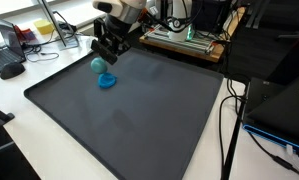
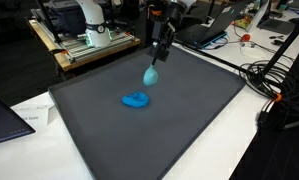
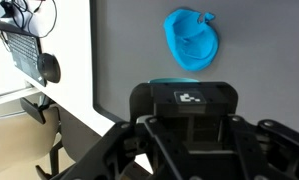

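My gripper (image 1: 106, 55) (image 2: 156, 58) hangs over the far part of a dark grey mat (image 1: 139, 130) (image 2: 169, 140). It is shut on a small pale teal object (image 1: 97, 65) (image 2: 150, 75) that dangles below the fingers, clear of the mat. Just beside and below it, a bright blue crumpled object (image 1: 107, 82) (image 2: 136, 99) lies on the mat. In the wrist view the blue object (image 3: 192, 40) shows ahead, and the black gripper housing (image 3: 184, 125) fills the lower half. Only a teal sliver (image 3: 174, 80) of the held object peeks over it, and the fingertips are hidden.
The mat lies on a white table (image 1: 219, 150) (image 2: 249, 150). Black cables (image 1: 229, 120) (image 2: 274, 85) run along one side. An equipment box with wiring (image 1: 184, 40) (image 2: 89, 40) stands behind the mat. Dark laptops (image 1: 284, 110) (image 2: 4, 115) sit near the table edges.
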### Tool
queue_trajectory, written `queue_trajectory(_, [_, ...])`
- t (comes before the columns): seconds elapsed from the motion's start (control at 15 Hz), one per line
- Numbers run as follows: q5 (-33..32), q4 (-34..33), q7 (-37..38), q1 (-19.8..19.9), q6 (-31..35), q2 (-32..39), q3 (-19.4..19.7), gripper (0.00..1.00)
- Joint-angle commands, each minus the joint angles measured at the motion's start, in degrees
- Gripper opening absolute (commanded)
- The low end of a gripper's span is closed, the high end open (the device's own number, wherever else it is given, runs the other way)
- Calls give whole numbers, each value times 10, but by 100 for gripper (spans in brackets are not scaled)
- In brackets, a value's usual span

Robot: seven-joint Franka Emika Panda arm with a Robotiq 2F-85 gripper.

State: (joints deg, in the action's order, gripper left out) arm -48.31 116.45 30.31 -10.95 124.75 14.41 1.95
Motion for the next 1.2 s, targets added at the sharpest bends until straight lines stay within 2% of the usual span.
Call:
queue_trajectory(0.0, [-2, -1, 0, 12, -3, 0, -12, 47])
queue_trajectory(0.07, [-2, -1, 0, 14, -3, 0, -12, 47])
queue_trajectory(0.13, [-2, -1, 0, 15, -3, 1, -12, 22])
queue_trajectory(0.27, [17, 2, 2, 20, 2, 12, -12, 22])
queue_trajectory(0.47, [2, 28, 28, 14, 6, 12, -11, 22])
queue_trajectory(0.67, [-31, 65, 91, 4, 16, -1, -10, 22])
queue_trajectory(0.87, [-86, 95, 164, -10, -4, -19, -13, 22])
queue_trajectory(1.13, [-160, 125, 231, -12, -17, -43, -34, 22])
